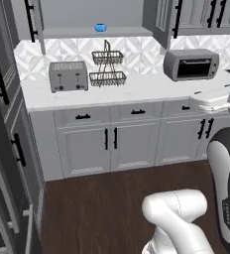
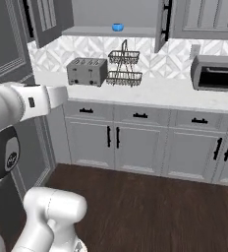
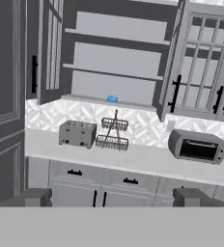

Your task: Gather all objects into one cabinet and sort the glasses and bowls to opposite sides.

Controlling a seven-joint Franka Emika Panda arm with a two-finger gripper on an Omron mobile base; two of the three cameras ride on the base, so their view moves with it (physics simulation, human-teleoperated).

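One small glossy blue cup (image 1: 100, 28) (image 2: 117, 27) (image 3: 112, 99), one of the glasses, stands on the lowest light grey shelf (image 3: 94, 100) of an open wall cupboard above the counter. My gripper (image 3: 111, 198) is open with nothing between its fingers, far back from the counter and aimed at that cupboard. One dark fingertip (image 3: 32, 197) rises at the lower left of the hand view and the other at the lower right. The bowls are out of view.
On the white counter (image 1: 137, 89) stand a toaster (image 1: 68, 76), a two-tier wire rack (image 1: 107, 67) and a toaster oven (image 1: 191, 64). Cupboard doors (image 3: 49, 53) hang open on both sides. Dark wood floor (image 1: 107, 198) lies between me and the base units; tall dark panels (image 1: 3, 124) flank the left.
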